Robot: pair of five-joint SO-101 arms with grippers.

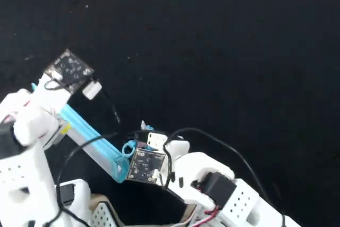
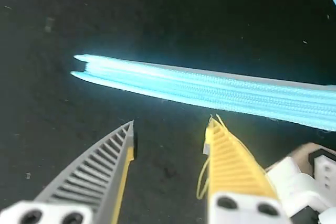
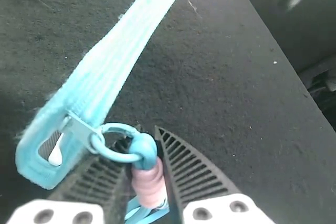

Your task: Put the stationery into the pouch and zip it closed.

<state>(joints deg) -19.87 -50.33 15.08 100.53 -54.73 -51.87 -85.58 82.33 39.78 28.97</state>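
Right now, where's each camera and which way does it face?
High view: above the table, looking down on left arm, right arm and pouch.
Left wrist view: on the left arm, facing the pouch past the open left gripper.
Right wrist view: on the right arm, facing the right gripper pinching the zipper pull.
All share the pouch.

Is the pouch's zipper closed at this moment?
Looks closed: the slider sits at the end of the pouch, its pull clamped in the right gripper, and no gap shows along the zipper line.

Black-clothed table (image 1: pixel 239 51), long light-blue pouch (image 1: pixel 79 127) with one end held above it.
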